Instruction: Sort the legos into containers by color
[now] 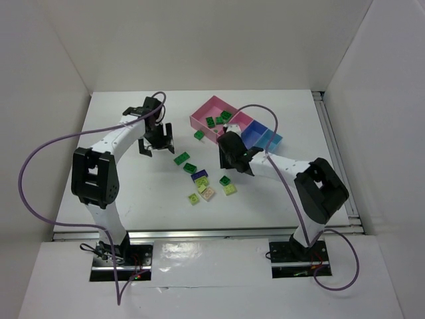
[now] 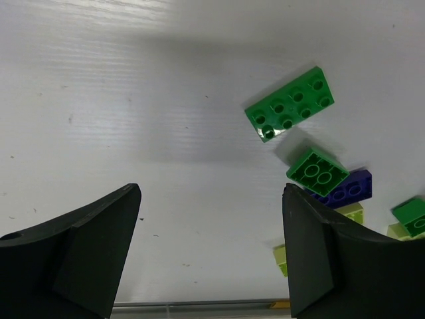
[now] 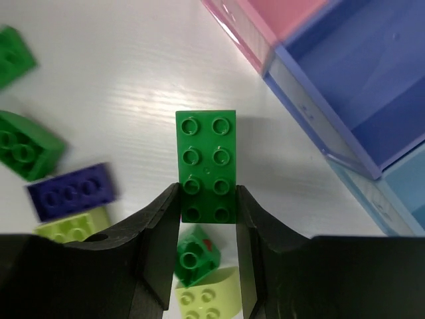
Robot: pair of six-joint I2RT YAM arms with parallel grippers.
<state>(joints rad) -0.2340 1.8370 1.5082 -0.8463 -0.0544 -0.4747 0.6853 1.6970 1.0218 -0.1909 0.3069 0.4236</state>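
- Green is the colour in hand: your right gripper point(image 3: 207, 196) is clamped on the held green brick point(image 3: 206, 146), an eight-stud piece, with a finger pressed against each long side.
- In the right wrist view this brick sits over bare table, near the corner of the violet-blue bin point(image 3: 372, 86) but not above any bin. It is lifted clear of the surface.
- Your left gripper point(image 2: 209, 229) stands wide and carries nothing, hanging over the table point(image 2: 133, 100). A long green brick point(image 2: 290, 106) and a square green brick point(image 2: 317, 171) lie ahead of it and off to one side, outside its fingers.
- Done so far, in the top view: three green bricks point(image 1: 210, 121) lie in the larger pink bin point(image 1: 214, 106).
- The smaller pink bin point(image 1: 242, 123) and the light blue bin point(image 1: 274, 140) show no brick in the parts you can see, nor does the violet-blue one. The right arm covers part of the row.
- Left to sort: a loose cluster between the arms holds more green pieces, several yellow-green bricks point(image 1: 230, 189), one blue-purple brick point(image 1: 199, 175) and one beige-pink brick point(image 1: 208, 193).
- A stray green brick point(image 1: 198, 135) lies just beside the larger pink bin, outside its wall.
- Judgement: you are early in the task. Only green has been started, and most pieces remain on the table.
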